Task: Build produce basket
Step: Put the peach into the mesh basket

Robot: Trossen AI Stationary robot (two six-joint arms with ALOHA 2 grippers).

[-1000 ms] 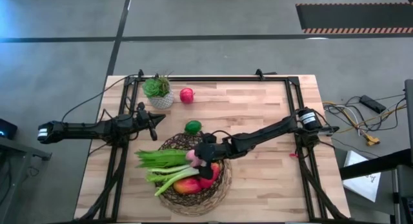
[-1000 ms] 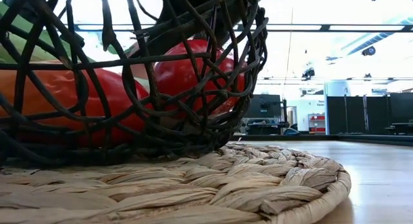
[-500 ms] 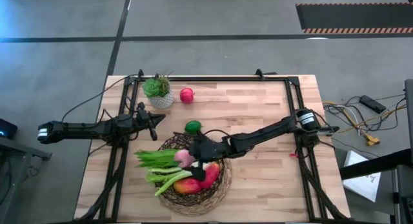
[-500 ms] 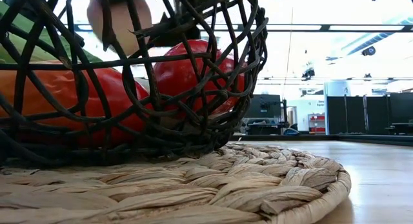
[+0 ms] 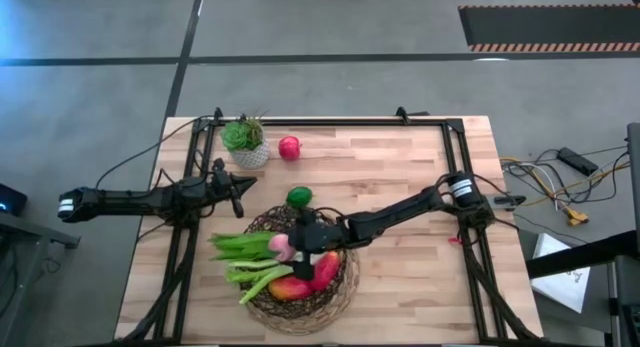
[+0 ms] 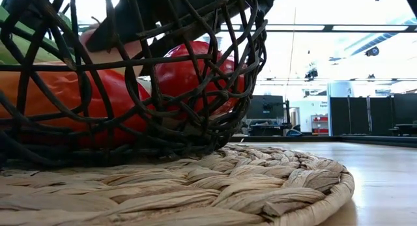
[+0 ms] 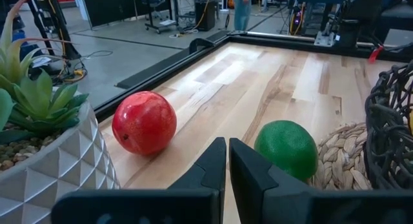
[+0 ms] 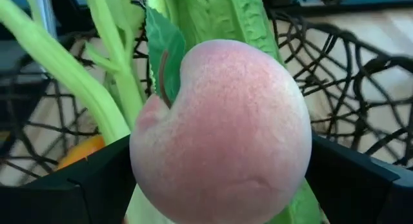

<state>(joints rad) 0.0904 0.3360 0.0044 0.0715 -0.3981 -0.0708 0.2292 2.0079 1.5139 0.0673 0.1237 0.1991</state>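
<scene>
The dark wicker basket (image 5: 330,292) sits on a woven mat (image 6: 215,187) at the table's near middle. It holds the long green leafy bunch (image 5: 240,247), the white-green leek (image 5: 255,280) and two red-orange fruits (image 5: 305,277). My right gripper (image 5: 292,243) is over the basket, shut on the pink peach (image 5: 280,248). The green lime (image 5: 299,197) lies on the table just beyond the basket, and the red apple (image 5: 289,147) lies farther back. My left gripper (image 5: 237,192) is shut and empty, left of the lime. My right gripper pinches the peach's two opposite sides (image 8: 293,153) between its two fingers (image 8: 84,185), reaching in from the table's right and slanting down. The peach's leaf (image 8: 164,56) faces the wrist. The peach is held near the basket's rim over the green bunch (image 8: 219,17); whether it rests on it, I cannot tell.
A green potted plant in a white pot (image 5: 245,142) stands at the far left, beside the apple. A dark frame rail (image 5: 330,120) runs along the table's far edge and sides. Bare wood lies to the right of the basket (image 5: 410,277).
My right gripper has carried the peach toward the table's left edge over the basket, staying shut on it. In the low view the peach now sits lower behind the wicker than half a second ago.
</scene>
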